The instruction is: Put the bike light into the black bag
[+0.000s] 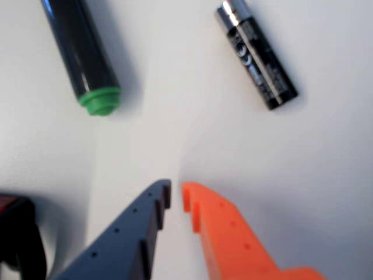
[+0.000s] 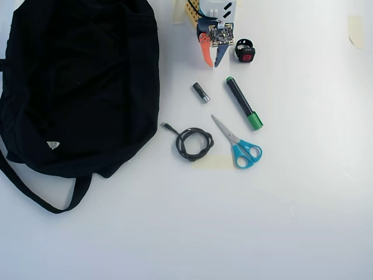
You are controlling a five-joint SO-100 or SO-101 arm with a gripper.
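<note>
The bike light [image 2: 245, 53], small and black with a red face and a loop strap, lies on the white table just right of my gripper [image 2: 211, 62] in the overhead view. In the wrist view only its edge [image 1: 16, 233] shows, at the bottom left corner. My gripper [image 1: 176, 196] has a blue and an orange finger; they stand almost together with nothing between them, above bare table. The black bag [image 2: 81, 81] lies at the left of the overhead view, its strap trailing toward the front; it is out of the wrist view.
A black marker [image 2: 243, 103] with a green cap [image 1: 100, 100], a small black-and-silver cylinder [image 2: 201, 92] [image 1: 258, 55], blue-handled scissors [image 2: 239, 143] and a coiled black cable [image 2: 194, 143] lie in front of the gripper.
</note>
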